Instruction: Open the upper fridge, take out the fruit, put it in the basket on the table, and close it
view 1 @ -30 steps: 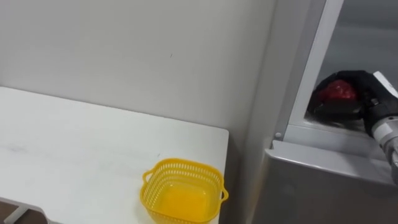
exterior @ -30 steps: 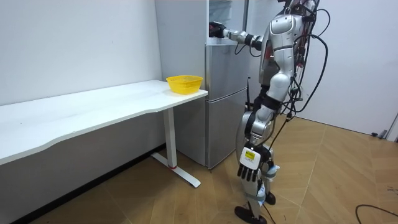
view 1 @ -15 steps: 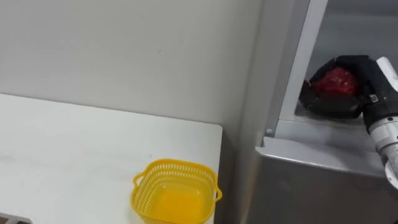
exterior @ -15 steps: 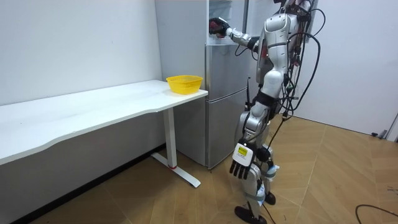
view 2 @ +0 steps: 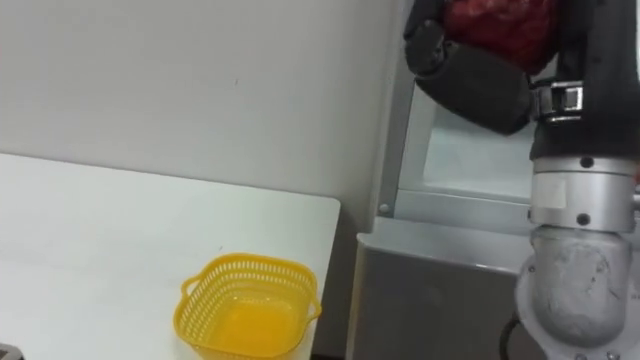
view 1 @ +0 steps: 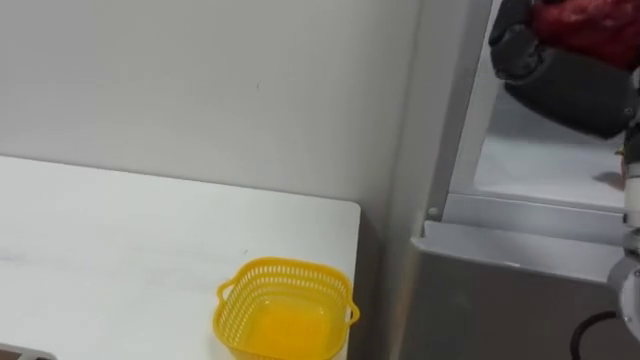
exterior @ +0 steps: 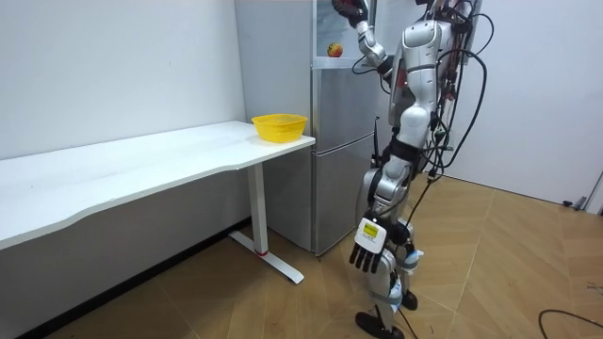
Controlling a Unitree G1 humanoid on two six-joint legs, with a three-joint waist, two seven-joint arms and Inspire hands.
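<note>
My right hand (view 1: 562, 82) is raised high in front of the open upper fridge compartment (view 1: 540, 170), its fingers curled round a red fruit (view 1: 585, 22) at the top edge of the view. In the room view the right hand (exterior: 347, 8) is up near the top of the fridge (exterior: 344, 141), and a second, red-and-yellow fruit (exterior: 334, 49) lies on the shelf inside. My left hand (exterior: 366, 256) hangs by my leg with relaxed fingers. I stand right at the fridge's front.
A yellow mesh basket (view 1: 285, 310), with nothing in it, stands at the near right corner of the white table (view 1: 120, 250), next to the fridge. The grey lower fridge door (view 1: 500, 300) is closed. A white wall runs behind the table.
My right hand has lifted the red fruit off the fridge shelf and up to the top of the view. The left hand has stayed hanging at my side.
</note>
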